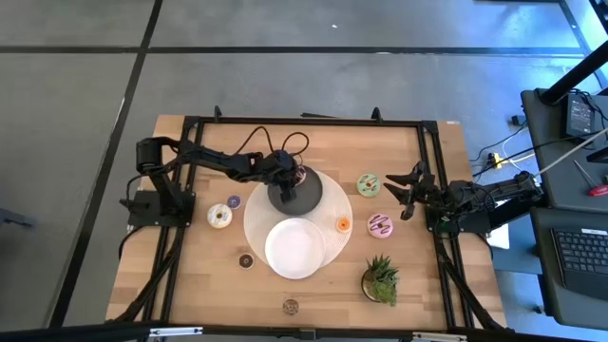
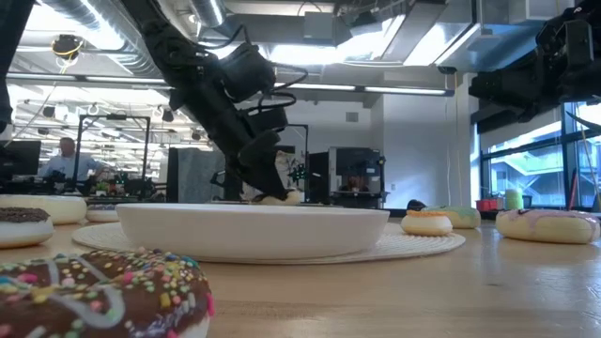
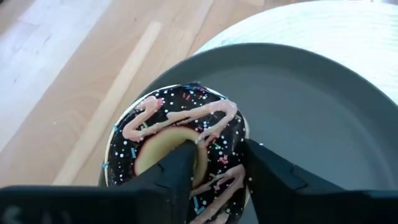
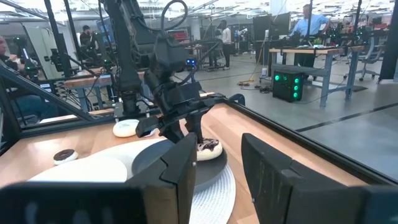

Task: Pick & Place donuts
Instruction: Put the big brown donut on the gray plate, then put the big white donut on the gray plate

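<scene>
A donut with dark brown icing and pink drizzle [image 3: 180, 124] lies at the far edge of the dark grey plate [image 3: 311, 112], also seen as donut [image 1: 300, 176] and donut [image 4: 208, 148]. My left gripper [image 3: 221, 158] reaches over that plate and is shut on this donut. My right gripper [image 1: 404, 195] hovers open near the table's right edge, between the green donut [image 1: 369, 183] and the pink donut [image 1: 381, 225], touching nothing. The white donut [image 1: 219, 216], the purple mini [image 1: 234, 201] and the dark brown mini [image 1: 246, 259] lie on the wood left of the mat. The orange mini [image 1: 343, 224] lies at the mat's right edge. My left gripper holds the brown iced donut by one side of its ring [image 3: 221, 155]. One finger [image 3: 183, 162] stands in the hole and the other finger [image 3: 261, 165] outside the ring, coming from above at a slant. The donut lies flat over the dark grey plate's edge; whether it is lifted, I cannot tell.
A white plate [image 1: 294, 249] sits on the round pale mat [image 1: 332, 195], near side of the dark plate. A spiky potted plant [image 1: 380, 280] stands near the right front. Another sprinkled brown donut [image 1: 291, 305] lies at the near edge. A black frame rail [image 1: 304, 122] borders the table.
</scene>
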Controlling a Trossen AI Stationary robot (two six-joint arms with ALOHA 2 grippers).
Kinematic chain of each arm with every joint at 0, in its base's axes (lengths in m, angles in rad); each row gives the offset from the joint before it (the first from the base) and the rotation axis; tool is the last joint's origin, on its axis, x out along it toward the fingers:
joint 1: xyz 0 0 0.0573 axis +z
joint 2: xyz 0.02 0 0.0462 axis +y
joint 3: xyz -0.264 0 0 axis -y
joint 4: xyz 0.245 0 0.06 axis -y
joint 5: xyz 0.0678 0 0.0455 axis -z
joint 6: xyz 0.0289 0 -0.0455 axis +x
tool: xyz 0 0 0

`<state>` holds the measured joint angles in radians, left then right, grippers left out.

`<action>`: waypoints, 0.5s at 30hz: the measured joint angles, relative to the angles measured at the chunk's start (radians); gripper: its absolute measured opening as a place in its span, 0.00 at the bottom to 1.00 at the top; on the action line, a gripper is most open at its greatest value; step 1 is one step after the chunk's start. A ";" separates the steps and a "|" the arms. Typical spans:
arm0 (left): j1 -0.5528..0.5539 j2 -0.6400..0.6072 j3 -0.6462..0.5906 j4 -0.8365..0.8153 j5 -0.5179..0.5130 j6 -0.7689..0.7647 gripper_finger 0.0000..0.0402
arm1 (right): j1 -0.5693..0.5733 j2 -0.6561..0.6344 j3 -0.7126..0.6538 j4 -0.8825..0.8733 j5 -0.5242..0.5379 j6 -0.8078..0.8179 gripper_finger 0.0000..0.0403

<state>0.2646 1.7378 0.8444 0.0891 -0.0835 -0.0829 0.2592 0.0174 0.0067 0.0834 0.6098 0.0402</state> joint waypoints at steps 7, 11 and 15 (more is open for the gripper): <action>0.000 -0.006 0.030 -0.017 0.086 0.010 0.48 | 0.000 0.000 0.000 0.000 0.000 0.000 0.32; 0.000 -0.006 0.065 -0.056 0.085 0.034 0.51 | 0.000 0.000 0.000 0.000 0.000 0.002 0.32; -0.001 -0.006 0.131 -0.170 0.085 0.079 0.51 | 0.000 0.000 0.000 0.000 0.000 -0.018 0.32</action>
<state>0.2636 1.7317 0.9758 -0.0812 0.0013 -0.0038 0.2592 0.0174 0.0067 0.0839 0.6098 0.0221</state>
